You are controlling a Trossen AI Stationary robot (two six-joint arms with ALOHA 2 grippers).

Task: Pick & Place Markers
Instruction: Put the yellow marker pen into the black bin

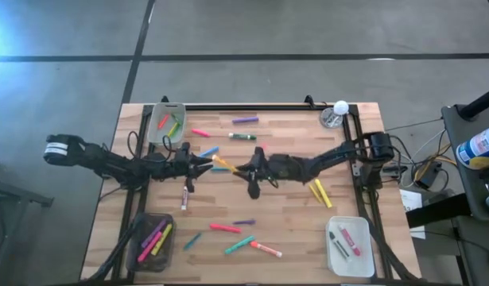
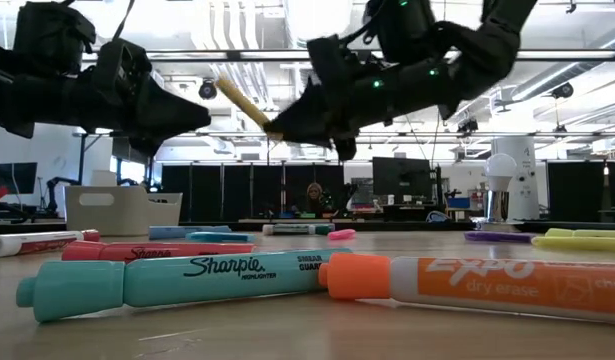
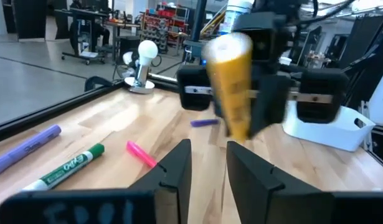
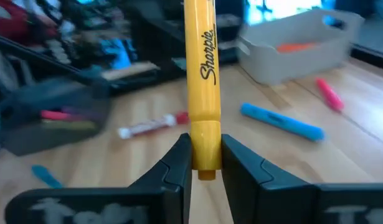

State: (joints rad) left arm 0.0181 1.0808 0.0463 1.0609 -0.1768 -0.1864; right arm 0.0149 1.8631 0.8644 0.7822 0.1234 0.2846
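Observation:
My right gripper (image 4: 205, 163) is above the middle of the table, shut on a yellow Sharpie highlighter (image 1: 223, 164). My left gripper (image 3: 208, 163) faces it from the left with open fingers, and the highlighter's free end (image 3: 231, 74) is just in front of them. Other markers lie flat on the wood: purple (image 1: 245, 120), green (image 1: 242, 137), pink (image 1: 200, 133), blue (image 1: 208, 151), a yellow pair (image 1: 320, 192), red (image 1: 225, 229), teal (image 1: 239, 245) and a white-bodied one (image 1: 184, 199). My right gripper pinches the yellow highlighter between its two fingers at one end (image 4: 204, 149). The fingers come about level from the table's right, and the marker sticks out forward along them. It is lifted clear of the table, its free end (image 2: 225, 86) tilted up toward my left gripper.
A grey bin (image 1: 166, 121) with markers sits at the far left, a dark bin (image 1: 151, 241) with pink and yellow markers at the near left, and a white bin (image 1: 349, 245) at the near right. A small lamp with a white ball (image 1: 337, 111) stands at the far right corner.

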